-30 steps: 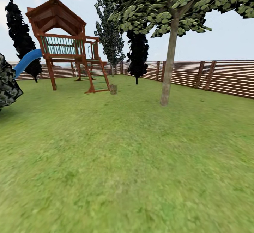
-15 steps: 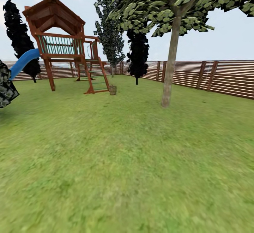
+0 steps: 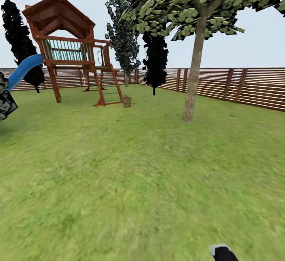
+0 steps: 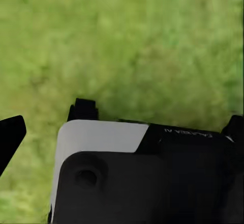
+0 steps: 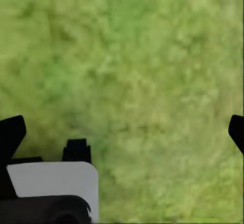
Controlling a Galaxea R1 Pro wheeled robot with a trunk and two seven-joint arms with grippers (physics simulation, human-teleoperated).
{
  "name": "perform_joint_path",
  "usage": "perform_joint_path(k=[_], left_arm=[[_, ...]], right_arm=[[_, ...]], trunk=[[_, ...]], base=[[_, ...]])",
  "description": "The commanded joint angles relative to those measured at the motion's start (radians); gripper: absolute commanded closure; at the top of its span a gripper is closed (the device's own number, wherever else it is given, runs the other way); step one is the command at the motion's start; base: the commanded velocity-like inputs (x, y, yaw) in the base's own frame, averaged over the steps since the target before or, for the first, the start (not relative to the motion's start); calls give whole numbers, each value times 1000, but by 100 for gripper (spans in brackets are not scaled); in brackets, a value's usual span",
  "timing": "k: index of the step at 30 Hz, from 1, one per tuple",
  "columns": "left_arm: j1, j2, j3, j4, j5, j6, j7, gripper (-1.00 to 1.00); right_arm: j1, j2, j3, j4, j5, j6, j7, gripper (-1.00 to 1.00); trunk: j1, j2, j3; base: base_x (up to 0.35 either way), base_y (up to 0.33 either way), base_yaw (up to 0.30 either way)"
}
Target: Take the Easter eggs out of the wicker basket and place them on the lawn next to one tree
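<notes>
Compared with a second earlier, my head view had shifted slightly: the wooden play tower (image 3: 67,43) with its blue slide (image 3: 23,69) sat a little further left, the tree (image 3: 194,67) a little further right and nearer, and a black-and-white part of my right arm (image 3: 222,253) had come into the bottom edge of the picture.

The lawn (image 3: 130,174) spread wide and flat ahead of me, green with yellowish patches. The tree stood on it ahead and to my right, its pale trunk upright with a slight lean, its long axis running from the grass up into a broad light-green canopy. The wicker basket (image 3: 126,101) was a small brown shape far off, upright on the grass just beside the foot of the tower's ladder (image 3: 109,89), well apart from both my claws. It was too small for me to tell what lay inside it. A slatted wooden fence (image 3: 245,87) ran behind, with dark narrow trees (image 3: 154,61) in front of it.

My left claw (image 4: 124,124) hung over bare grass, its dark fingertips spread wide at the two sides of the left wrist view, holding nothing. My right claw (image 5: 124,132) hung over grass as well, fingertips likewise wide apart and empty.
</notes>
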Motion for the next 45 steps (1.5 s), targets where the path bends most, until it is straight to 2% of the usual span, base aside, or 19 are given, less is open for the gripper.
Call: perform_joint_path(k=[1, 2, 4, 7, 15, 40, 45], left_arm=[[-65, 4, 12, 6, 33, 40, 2, -100], [-128, 9, 41, 30, 61, 68, 6, -100], [-177, 14, 100, 56, 78, 86, 23, -100], [-196, 15, 126, 74, 82, 93, 70, -100], [-200, 10, 127, 78, 85, 94, 82, -100], [-200, 8, 120, 77, 82, 94, 90, -100], [-200, 6, 120, 77, 82, 94, 91, -100]], right_arm=[[-68, -3, -3, 24, 8, 73, 1, -100], [-132, -12, -6, 79, 8, 116, 0, -100], [-178, -12, -2, 125, 16, 120, -1, -100], [-196, -11, 0, 143, 19, 113, -1, -100], [-200, -13, -1, 145, 19, 110, 0, -100], [-200, -20, 3, 145, 19, 110, 2, -100], [-200, -24, -1, 158, 7, 108, 9, -100]], trunk=[[1, -1, -1], [1, -1, -1], [1, -1, -1], [1, -1, -1], [1, -1, -1], [1, -1, -1], [1, -1, -1]], base=[[346, 2, 0], [346, 1, 0], [346, 0, 0], [327, 0, 0], [211, 0, 0], [332, 0, 0], [113, 0, 0]])
